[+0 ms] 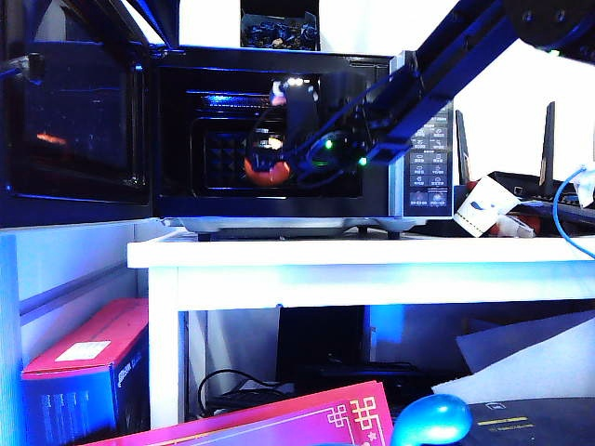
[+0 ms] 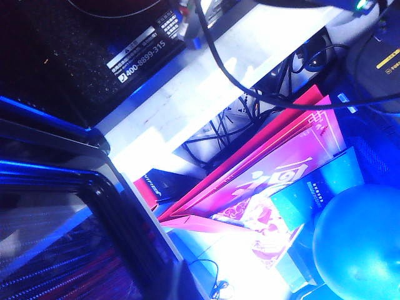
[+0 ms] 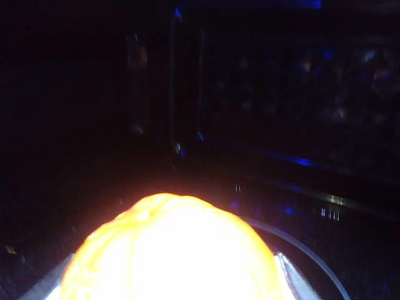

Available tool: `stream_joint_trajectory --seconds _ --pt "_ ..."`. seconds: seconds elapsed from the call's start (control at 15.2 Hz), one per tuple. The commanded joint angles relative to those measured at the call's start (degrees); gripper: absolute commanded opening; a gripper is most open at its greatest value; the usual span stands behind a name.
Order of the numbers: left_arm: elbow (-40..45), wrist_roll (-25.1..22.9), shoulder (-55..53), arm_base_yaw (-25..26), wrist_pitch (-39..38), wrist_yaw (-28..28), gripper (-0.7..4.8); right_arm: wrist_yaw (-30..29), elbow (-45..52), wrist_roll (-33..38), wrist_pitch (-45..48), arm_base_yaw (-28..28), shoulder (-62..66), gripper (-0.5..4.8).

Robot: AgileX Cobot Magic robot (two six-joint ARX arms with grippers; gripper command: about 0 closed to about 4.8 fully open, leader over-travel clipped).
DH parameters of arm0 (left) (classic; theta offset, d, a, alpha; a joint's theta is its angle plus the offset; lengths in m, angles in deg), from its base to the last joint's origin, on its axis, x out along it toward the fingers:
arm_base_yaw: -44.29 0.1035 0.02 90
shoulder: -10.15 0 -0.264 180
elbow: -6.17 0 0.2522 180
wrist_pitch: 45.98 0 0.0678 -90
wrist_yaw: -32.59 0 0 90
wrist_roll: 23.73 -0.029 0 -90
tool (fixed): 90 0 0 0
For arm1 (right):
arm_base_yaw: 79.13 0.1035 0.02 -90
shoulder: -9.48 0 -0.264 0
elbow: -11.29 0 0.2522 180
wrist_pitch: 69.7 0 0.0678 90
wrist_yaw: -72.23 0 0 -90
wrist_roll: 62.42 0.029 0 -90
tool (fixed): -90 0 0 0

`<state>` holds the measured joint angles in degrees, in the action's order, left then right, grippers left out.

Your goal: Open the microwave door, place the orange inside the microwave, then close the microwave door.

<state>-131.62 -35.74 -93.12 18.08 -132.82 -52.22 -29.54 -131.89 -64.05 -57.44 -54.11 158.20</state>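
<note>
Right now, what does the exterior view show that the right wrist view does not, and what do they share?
Only the exterior view shows the whole microwave on the white table, the microwave door swung open at left, the button panel, and the right arm reaching into the cavity. Only the right wrist view shows the dark cavity interior close up and the right gripper with a finger on each side of the fruit. Both show the orange inside the microwave.

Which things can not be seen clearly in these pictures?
- Left hand: the exterior view shows only a dark part of it at the top left; the left wrist view shows only the microwave door and clutter.
- Right hand: the orange hides most of it in the right wrist view.
- Microwave floor under the orange: too dark in the exterior view to tell contact.
</note>
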Motion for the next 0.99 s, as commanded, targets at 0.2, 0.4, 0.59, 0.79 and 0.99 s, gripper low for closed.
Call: stream_joint_trajectory --seconds 0.2,0.4,0.59,0.79,0.99 --pt "-0.1 0.0 0.5 0.0 0.6 0.1 -0.05 0.4 -0.3 -0.1 0.1 0.3 1.4 1.47" --pt "-0.1 0.0 0.5 0.0 0.6 0.1 -0.05 1.8 -0.8 -0.2 1.1 0.4 2.1 1.47" --pt "-0.1 0.0 0.5 0.0 0.6 0.1 -0.05 1.6 -1.0 -0.2 1.2 0.5 2.6 2.45" --pt "-0.1 0.0 0.5 0.0 0.7 0.1 -0.05 1.2 -1.0 -1.9 3.0 0.8 2.4 4.52" --pt "-0.1 0.0 0.5 0.0 0.7 0.2 -0.05 0.0 -1.0 -1.9 2.9 0.8 2.3 4.79"
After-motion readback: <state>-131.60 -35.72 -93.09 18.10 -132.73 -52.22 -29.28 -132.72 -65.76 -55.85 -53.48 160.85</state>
